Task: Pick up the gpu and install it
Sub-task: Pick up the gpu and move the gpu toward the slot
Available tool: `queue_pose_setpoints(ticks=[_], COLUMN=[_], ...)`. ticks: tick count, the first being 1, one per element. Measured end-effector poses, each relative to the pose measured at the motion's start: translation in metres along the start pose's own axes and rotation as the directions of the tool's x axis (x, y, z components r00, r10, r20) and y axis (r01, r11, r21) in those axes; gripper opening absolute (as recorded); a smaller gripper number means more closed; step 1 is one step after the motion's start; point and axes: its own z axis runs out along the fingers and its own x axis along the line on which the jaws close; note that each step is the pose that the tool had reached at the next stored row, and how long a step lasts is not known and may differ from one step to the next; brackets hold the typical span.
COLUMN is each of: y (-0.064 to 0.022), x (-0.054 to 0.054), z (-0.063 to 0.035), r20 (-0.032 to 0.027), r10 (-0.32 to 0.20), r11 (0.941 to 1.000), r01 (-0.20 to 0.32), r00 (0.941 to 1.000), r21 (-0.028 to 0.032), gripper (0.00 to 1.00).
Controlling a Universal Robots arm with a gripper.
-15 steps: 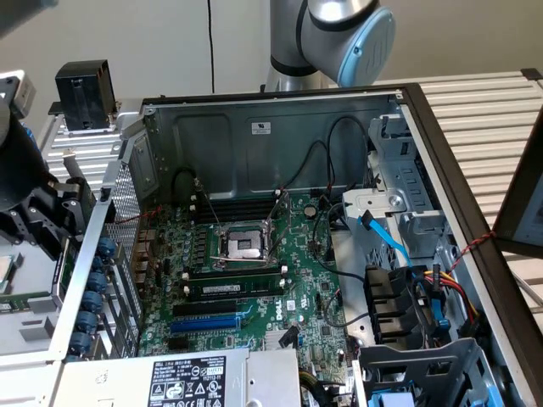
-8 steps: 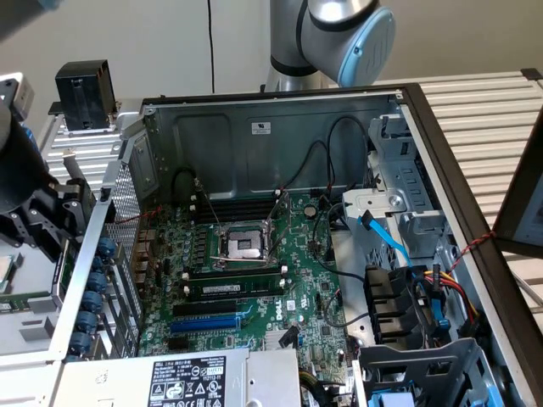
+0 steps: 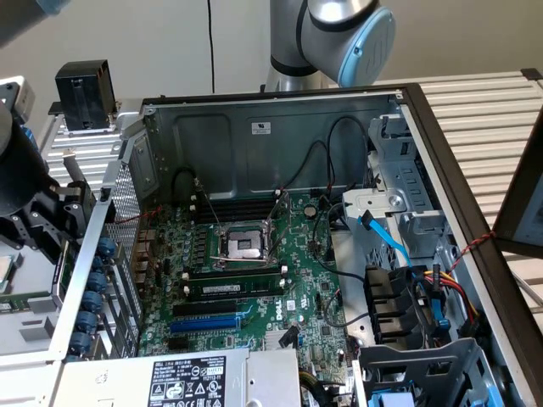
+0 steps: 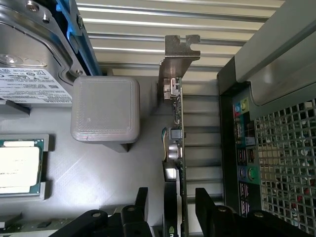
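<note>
Straddling one gpu, two jaws apart

gpu fan end cut off at the edge, pincer bases cropped, processor half out of view

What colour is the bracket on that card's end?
Silver-grey. The bracket shows best in the wrist view.

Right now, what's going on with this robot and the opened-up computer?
The robot arm's hand is outside the open computer case, positioned over the gpu. The card stands on edge next to the case's rear panel, with its metal bracket at the far end. The fingers are open, one on each side of the card with a gap on both sides. It is not gripped yet and not installed.
</note>
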Motion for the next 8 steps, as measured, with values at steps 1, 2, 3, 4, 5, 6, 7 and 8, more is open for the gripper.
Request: queue_pose_setpoints(ticks=[1,2,3,4,5,6,7,8], y=[0.0,0.0,0.0,0.0,0.0,0.0,0.0,-0.0001], x=[0.0,0.0,0.0,0.0,0.0,0.0001,0.0001,0.0001], z=[0.0,0.0,0.0,0.0001,0.0001,0.0002,0.0003,0.0005], r20=[0.0,-0.0001,0.0,0.0,-0.0001,0.0,0.0,0.0001], r10=[0.0,0.0,0.0,0.0,0.0,0.0,0.0,0.0], r11=[1.0,1.0,1.0,1.0,1.0,1.0,1.0,1.0], r01=[0.0,0.0,0.0,0.0,0.0,0.0,0.0,0.0], r00=[1.0,1.0,1.0,1.0,1.0,1.0,1.0,1.0], r21=[-0.0001,0.0,0.0,-0.0001,0.0,-0.0001,-0.0001,-0.0002], gripper=[0.51,0.51,0.51,0.49,0.49,0.41,0.41,0.41])
